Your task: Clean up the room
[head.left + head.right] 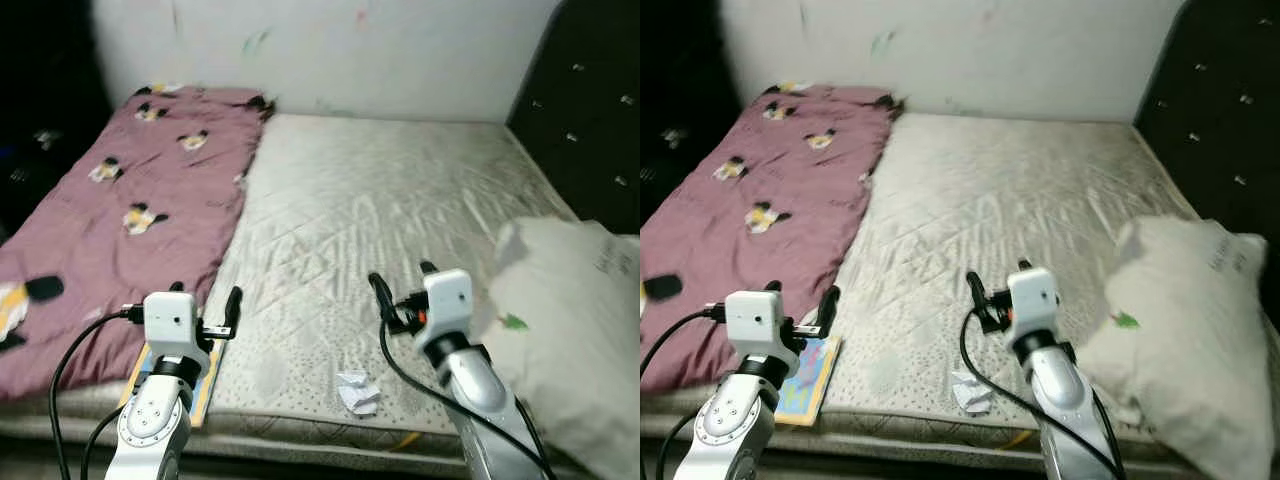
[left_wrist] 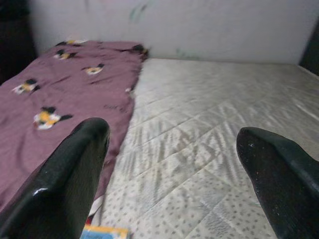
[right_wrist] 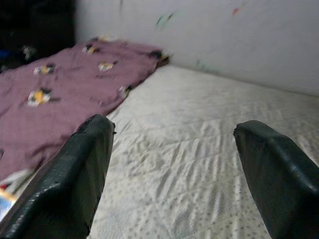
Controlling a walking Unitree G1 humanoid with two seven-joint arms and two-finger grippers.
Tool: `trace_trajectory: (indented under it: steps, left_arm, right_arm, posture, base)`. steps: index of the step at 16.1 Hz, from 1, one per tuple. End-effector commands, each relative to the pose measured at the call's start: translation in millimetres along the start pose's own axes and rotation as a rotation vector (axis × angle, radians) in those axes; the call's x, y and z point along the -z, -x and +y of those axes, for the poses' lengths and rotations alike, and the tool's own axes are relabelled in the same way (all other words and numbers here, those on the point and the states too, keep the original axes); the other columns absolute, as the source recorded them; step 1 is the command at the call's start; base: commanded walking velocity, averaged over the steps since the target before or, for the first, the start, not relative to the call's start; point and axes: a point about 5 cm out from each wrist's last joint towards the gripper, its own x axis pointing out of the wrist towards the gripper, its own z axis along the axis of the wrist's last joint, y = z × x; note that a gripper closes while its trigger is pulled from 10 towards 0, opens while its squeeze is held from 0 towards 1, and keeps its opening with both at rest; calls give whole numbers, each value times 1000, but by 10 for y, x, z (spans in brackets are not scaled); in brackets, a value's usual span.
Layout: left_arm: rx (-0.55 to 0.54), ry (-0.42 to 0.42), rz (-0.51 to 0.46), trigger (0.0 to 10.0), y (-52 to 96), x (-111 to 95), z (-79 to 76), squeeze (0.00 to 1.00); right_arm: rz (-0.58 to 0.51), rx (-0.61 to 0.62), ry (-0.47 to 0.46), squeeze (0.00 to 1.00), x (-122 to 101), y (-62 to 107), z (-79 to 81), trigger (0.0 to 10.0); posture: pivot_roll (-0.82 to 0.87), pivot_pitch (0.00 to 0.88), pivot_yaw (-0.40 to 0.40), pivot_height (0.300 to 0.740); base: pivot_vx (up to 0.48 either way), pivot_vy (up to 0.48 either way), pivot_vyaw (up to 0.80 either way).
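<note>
Both grippers, left and right, hover with fingers apart, holding nothing, over a bare mattress. A crumpled paper near its front edge could be nudged off by a careless reach.

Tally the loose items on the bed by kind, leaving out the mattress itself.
Purple blanket: 1
White pillow: 1
Crumpled paper: 1
Colourful book: 1
Total: 4
</note>
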Motion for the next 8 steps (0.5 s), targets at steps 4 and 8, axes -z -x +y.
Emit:
trace_trajectory:
  steps: [4, 8]
  left_arm:
    - [-7, -7, 9, 10000, 37, -14, 31, 0]
    - [-103, -26, -17, 10000, 80, -66, 146, 0]
  right_arm:
    - [-25, 5, -24, 0, -80, -8, 3, 10000]
    - [-35, 173, 15, 0, -120, 35, -223, 10000]
  posture:
    - [10, 95, -26, 740]
    - [11, 114, -25, 740]
  base:
    - [0, 0, 369]
    - [0, 0, 0]
